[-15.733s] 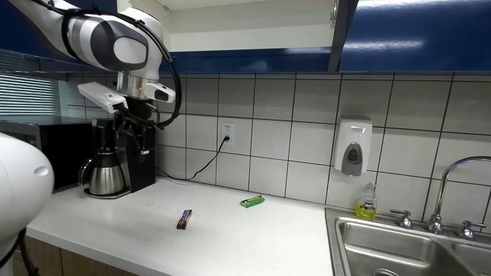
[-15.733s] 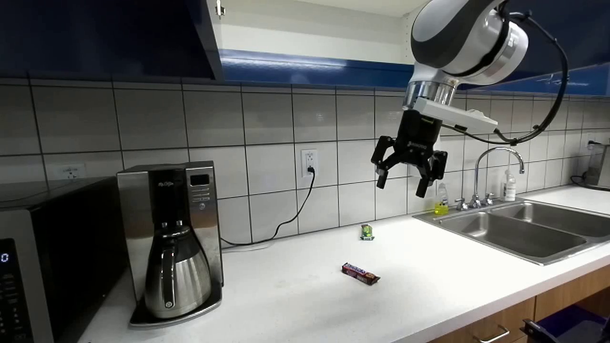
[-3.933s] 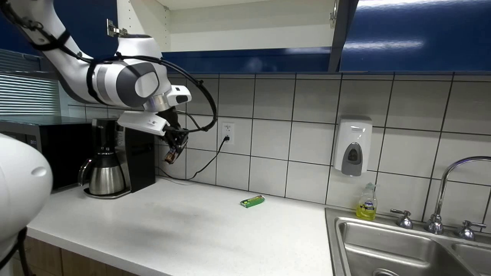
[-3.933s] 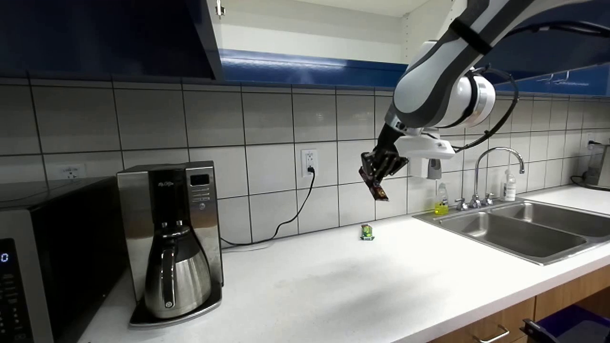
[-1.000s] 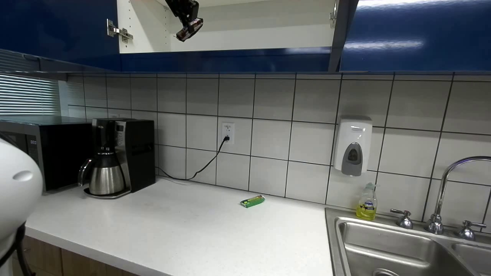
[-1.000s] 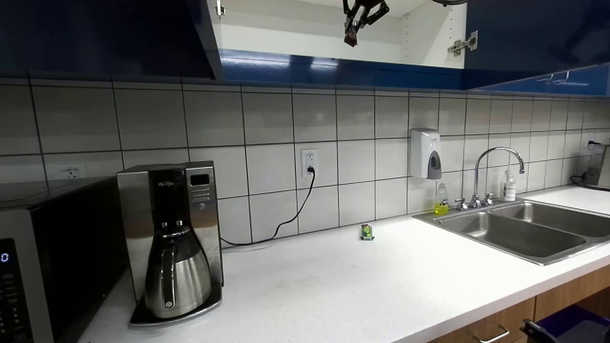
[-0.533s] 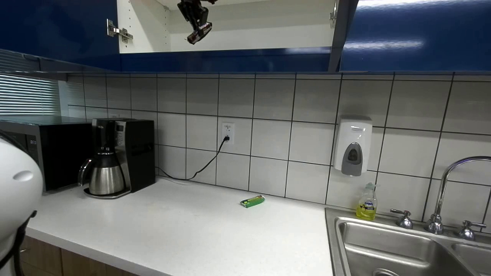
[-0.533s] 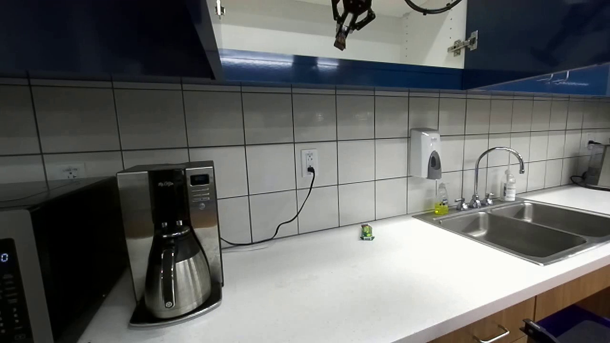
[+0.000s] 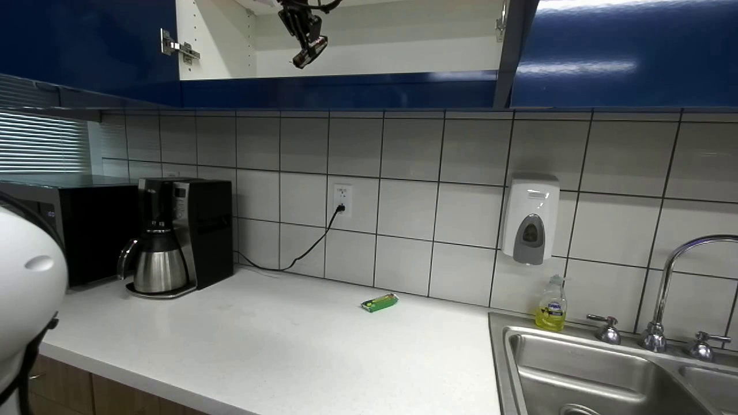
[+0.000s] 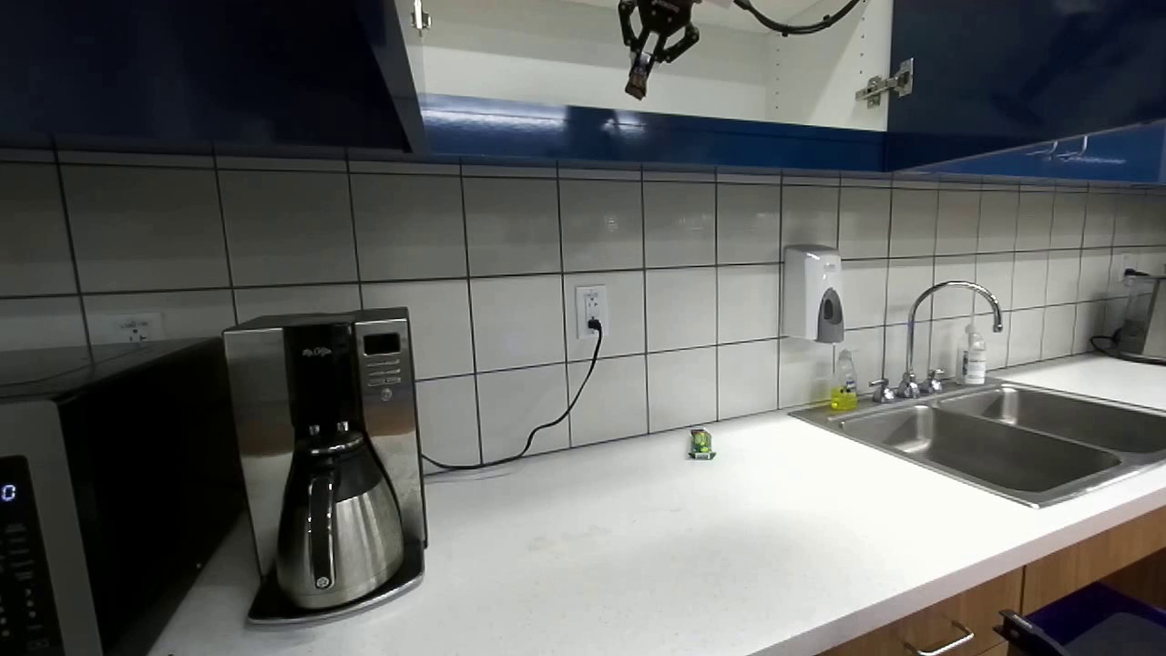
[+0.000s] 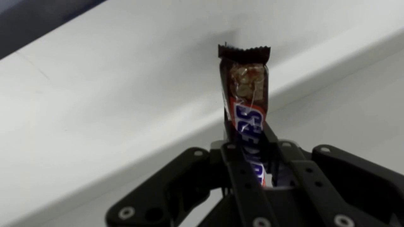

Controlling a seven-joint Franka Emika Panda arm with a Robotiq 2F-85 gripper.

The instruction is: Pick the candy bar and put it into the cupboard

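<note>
The candy bar (image 11: pixel 247 83), in a dark brown wrapper with a red-edged label, is gripped crosswise by my gripper (image 11: pixel 249 132). Its crimped end sticks out well past the fingers (image 11: pixel 270 134) in the wrist view. Both exterior views show the candy bar (image 9: pixel 311 53) (image 10: pixel 639 78) hanging tilted below the gripper (image 9: pixel 309 43) (image 10: pixel 646 56), against the pale interior of the cupboard (image 9: pixel 392 57) (image 10: pixel 519 73) and above its blue lower edge. In the wrist view, pale cupboard surfaces lie behind the bar. How far inside it is, I cannot tell.
A blue cupboard door (image 9: pixel 86 52) (image 10: pixel 1029 73) stands swung out on its metal hinge (image 9: pixel 181 49). A dark upright panel (image 9: pixel 512 52) bounds the opening's far side. Below, the counter (image 9: pixel 277 351) carries a green packet (image 9: pixel 379 302), a coffee maker (image 9: pixel 202 230) and a sink (image 9: pixel 582 369).
Earlier the candy bar lay on the counter; my gripper then held it and rose to the cupboard. Over the last second both moved sideways across the opening and slightly lower in both exterior views.
</note>
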